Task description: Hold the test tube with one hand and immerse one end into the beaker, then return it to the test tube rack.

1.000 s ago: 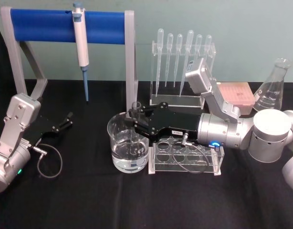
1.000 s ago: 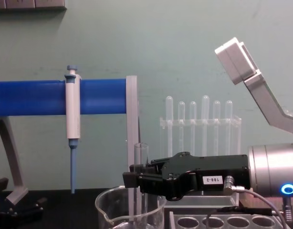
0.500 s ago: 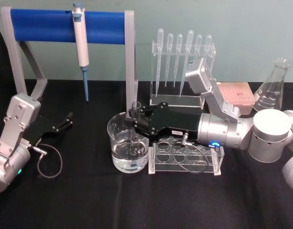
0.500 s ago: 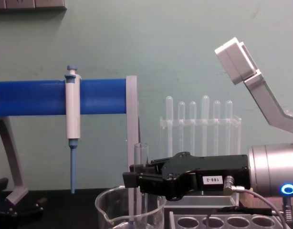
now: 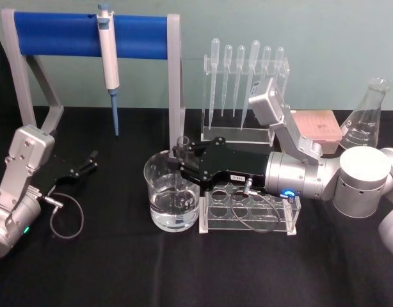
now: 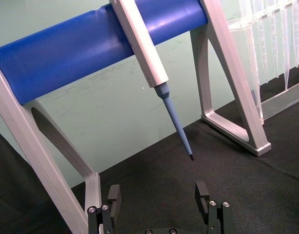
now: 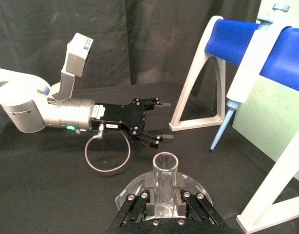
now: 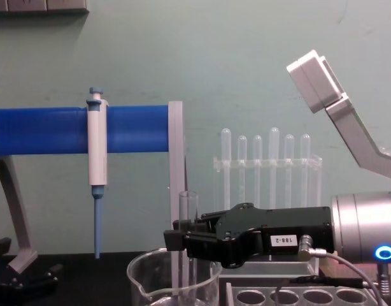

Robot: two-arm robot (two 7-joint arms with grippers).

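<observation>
The test tube (image 5: 182,146) stands upright with my right gripper (image 5: 179,161) shut on it just below its rimmed mouth. Its lower part hangs inside the beaker (image 5: 160,198), reaching down to the water in it. From the side, the test tube (image 8: 188,207) rises above my right gripper (image 8: 176,234) and the beaker's rim (image 8: 144,271). The right wrist view looks down on the test tube's open mouth (image 7: 165,168), clamped between the black jaws. My left gripper (image 5: 88,163) is parked open at the table's left, and its empty fingers (image 6: 203,192) point at the blue stand.
A blue-barred stand (image 5: 56,29) holding a white-and-blue pipettor (image 5: 108,51) is at the back left. A pipette rack (image 5: 244,83) stands behind the beaker. A clear rack with holes (image 5: 248,208) lies under my right wrist. A conical flask (image 5: 366,118) and a pink box (image 5: 317,125) sit at the back right.
</observation>
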